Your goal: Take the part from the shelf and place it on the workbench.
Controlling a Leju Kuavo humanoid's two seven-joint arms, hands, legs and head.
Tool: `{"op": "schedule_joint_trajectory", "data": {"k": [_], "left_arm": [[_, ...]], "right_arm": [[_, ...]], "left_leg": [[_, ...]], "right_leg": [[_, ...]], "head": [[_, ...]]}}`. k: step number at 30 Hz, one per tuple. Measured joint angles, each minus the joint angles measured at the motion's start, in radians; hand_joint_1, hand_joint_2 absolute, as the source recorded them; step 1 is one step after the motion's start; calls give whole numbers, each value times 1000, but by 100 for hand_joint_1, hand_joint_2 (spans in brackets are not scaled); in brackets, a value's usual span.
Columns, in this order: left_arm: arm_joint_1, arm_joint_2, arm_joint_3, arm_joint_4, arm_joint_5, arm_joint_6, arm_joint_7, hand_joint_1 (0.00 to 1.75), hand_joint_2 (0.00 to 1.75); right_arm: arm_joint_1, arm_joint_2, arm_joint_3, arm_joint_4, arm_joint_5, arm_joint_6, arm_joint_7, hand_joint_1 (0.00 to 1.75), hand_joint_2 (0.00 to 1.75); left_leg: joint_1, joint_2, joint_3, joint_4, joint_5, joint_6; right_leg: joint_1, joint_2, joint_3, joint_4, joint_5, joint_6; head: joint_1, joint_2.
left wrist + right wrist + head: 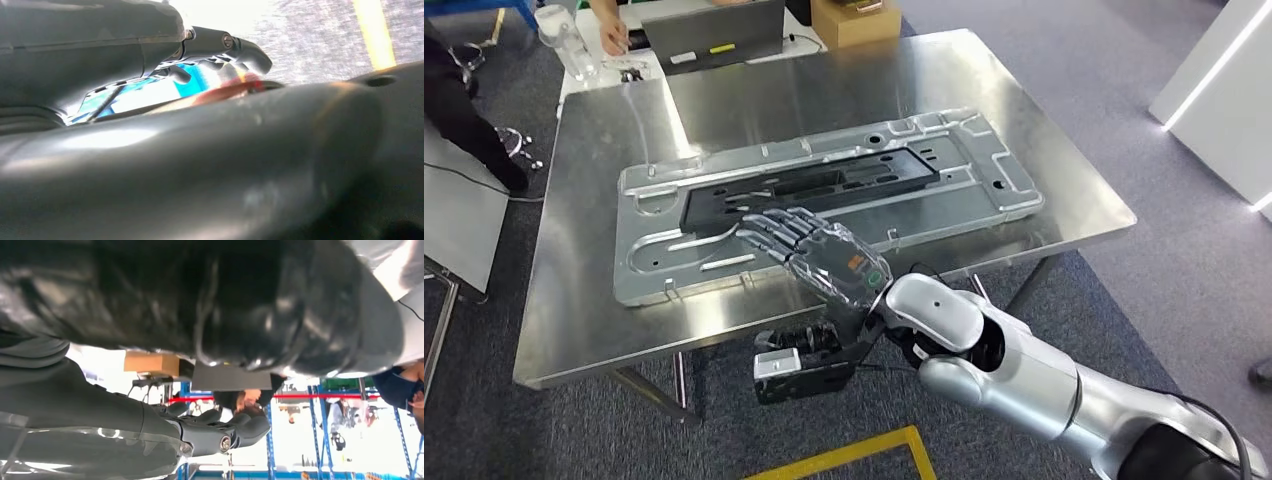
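Note:
The part (964,170), a long silver metal panel with a black insert (824,185), lies flat across the steel workbench (824,80). My right hand (819,250) reaches in over the panel's near edge, palm down, fingers spread and slightly curled above the black insert. In the right wrist view the right hand's fingers (220,435) hang apart from the dark glossy surface (200,300), with background showing between them, and grip nothing. My left hand (200,150) is a blurred grey mass in the left wrist view, over grey carpet; how its fingers (225,45) stand is unclear.
At the bench's far edge stand a laptop (714,35), a cardboard box (854,18) and a water bottle (564,40), with a person's hand (609,35) by the laptop. A yellow floor line (844,460) runs in front of the bench. A white unit (1224,90) stands at the right.

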Motion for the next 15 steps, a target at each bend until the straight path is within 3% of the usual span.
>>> {"op": "schedule_joint_trajectory", "data": {"k": [2, 3, 5, 6, 7, 8, 9, 10, 11, 12, 14, 15], "left_arm": [[2, 1, 0, 0, -2, -2, 1, 0, 0], [2, 1, 0, 0, -4, -3, 1, 0, 0], [1, 1, 0, 0, -6, -4, 2, 0, 0], [2, 1, 0, 0, -6, -5, 2, 0, 0], [2, 1, 0, 0, -7, -5, 2, 0, 0], [3, 1, 0, 0, -7, -4, 2, 0, 0], [4, 1, 1, 0, -6, 0, 3, 0, 0], [5, 0, 3, 0, -3, 6, 4, 0, 0], [6, -1, 5, 0, -1, 12, 5, 0, 0], [6, -4, 8, 0, 2, 19, 6, 0, 0], [8, -9, 15, -1, 4, 26, 8, 0, 0], [9, -11, 19, -1, 4, 28, 9, 0, 0]], "right_arm": [[20, -5, -1, 0, 5, -12, 2, 0, 0], [33, -10, -3, 0, 6, -16, 3, 0, 0], [63, -30, -13, -3, 6, -26, 6, 0, 0], [81, -43, -21, -6, 4, -33, 6, 0, 0], [101, -57, -31, -10, 1, -40, 7, 0, 0], [126, -72, -43, -15, -5, -49, 8, 0, 0], [159, -88, -59, -22, -12, -59, 11, 0, 0], [198, -103, -79, -32, -20, -70, 14, 0, 0], [240, -117, -102, -43, -29, -82, 18, 0, 44], [283, -132, -127, -56, -37, -95, 22, 0, 87], [374, -160, -181, -85, -56, -116, 30, 0, 175], [425, -173, -209, -98, -68, -123, 38, 0, 175]], "left_leg": [[-2, 3, -11, -1, 10, 26], [-3, 5, -21, -1, 21, 38], [-3, 10, -48, -1, 47, 59], [-6, 10, -62, -1, 59, 66], [-10, 10, -78, 0, 72, 70], [-14, 9, -93, 1, 83, 72], [-19, 8, -108, 2, 94, 74], [-23, 7, -123, 3, 104, 74], [-27, 5, -134, 3, 114, 75], [-31, 3, -143, 4, 122, 74], [-33, 1, -149, 6, 134, 69], [-32, 0, -148, 5, 140, 65]], "right_leg": [[-2, 1, -1, -4, 10, 14], [-4, 2, -7, 6, -8, 18], [-5, 6, -33, 83, -102, 22], [-4, 8, -48, 146, -157, 23], [-2, 8, -60, 212, -194, 23], [1, 9, -62, 262, -207, 22], [4, 10, -49, 281, -195, 18], [8, 11, -19, 267, -171, 11], [14, 12, 29, 218, -149, 0], [22, 12, 89, 145, -144, -15], [35, 8, 186, 12, -162, -36], [40, 6, 211, -25, -173, -42]], "head": [[1, 0], [1, 0], [1, 0], [1, 0], [1, 0], [1, 0], [1, 0], [1, 0], [1, 0], [0, 0], [0, 0], [1, 0]]}}
